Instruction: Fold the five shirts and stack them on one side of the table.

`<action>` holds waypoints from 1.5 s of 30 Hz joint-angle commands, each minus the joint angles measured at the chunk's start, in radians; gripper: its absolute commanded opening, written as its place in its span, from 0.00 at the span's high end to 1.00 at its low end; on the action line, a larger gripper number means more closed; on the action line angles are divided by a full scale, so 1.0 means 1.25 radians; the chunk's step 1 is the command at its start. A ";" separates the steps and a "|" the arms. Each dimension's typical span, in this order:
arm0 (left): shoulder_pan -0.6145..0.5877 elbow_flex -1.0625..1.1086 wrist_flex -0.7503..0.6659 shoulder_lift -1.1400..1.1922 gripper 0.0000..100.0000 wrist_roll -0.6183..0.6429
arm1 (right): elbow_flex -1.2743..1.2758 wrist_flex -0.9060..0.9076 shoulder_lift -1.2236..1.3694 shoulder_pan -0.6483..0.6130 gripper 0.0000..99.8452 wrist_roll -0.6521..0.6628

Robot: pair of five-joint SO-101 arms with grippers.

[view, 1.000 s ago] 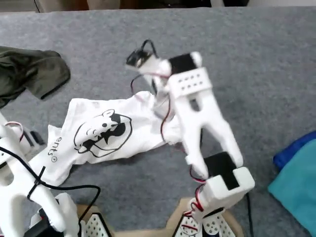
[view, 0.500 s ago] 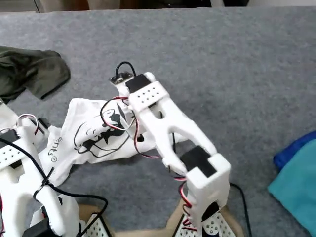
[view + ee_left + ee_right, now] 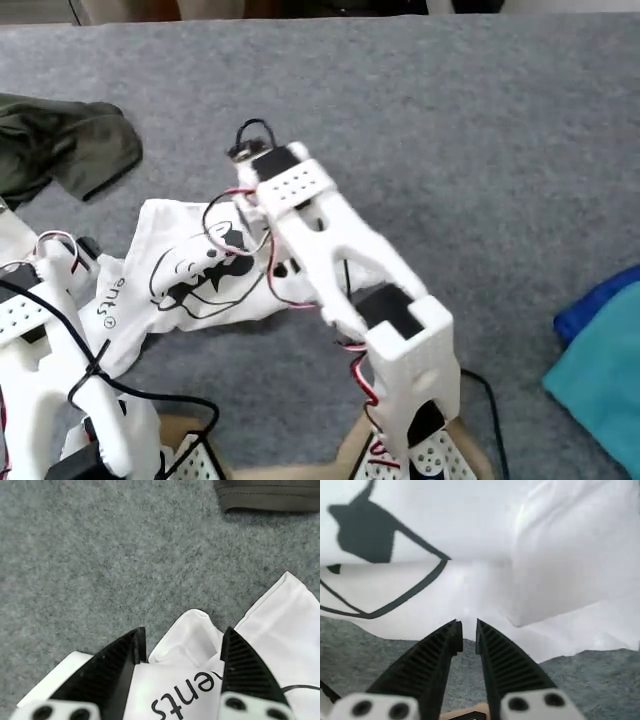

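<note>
A white shirt (image 3: 180, 285) with a black cartoon print lies crumpled on the grey table, left of centre. My right arm (image 3: 300, 200) reaches over its right part. In the right wrist view my right gripper (image 3: 468, 627) is nearly shut but empty, above the white shirt's edge beside the print. My left gripper (image 3: 183, 631) is open, its black fingers (image 3: 120, 660) either side of a bunched white sleeve (image 3: 187, 630) near the printed letters. The left arm (image 3: 40, 330) stands at the shirt's left end.
A dark olive shirt (image 3: 60, 150) lies crumpled at the far left, its hem (image 3: 270, 492) beyond my left gripper. Teal and blue shirts (image 3: 600, 350) lie at the right edge. Bare grey table (image 3: 450, 130) stretches across the back and right.
My right arm has swung left across the shirt. The left arm has shifted slightly inward at the shirt's left end.
</note>
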 commanded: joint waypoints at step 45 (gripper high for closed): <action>0.010 0.027 -0.048 -0.010 0.75 -0.010 | 0.074 -0.260 -0.024 0.117 0.98 -0.122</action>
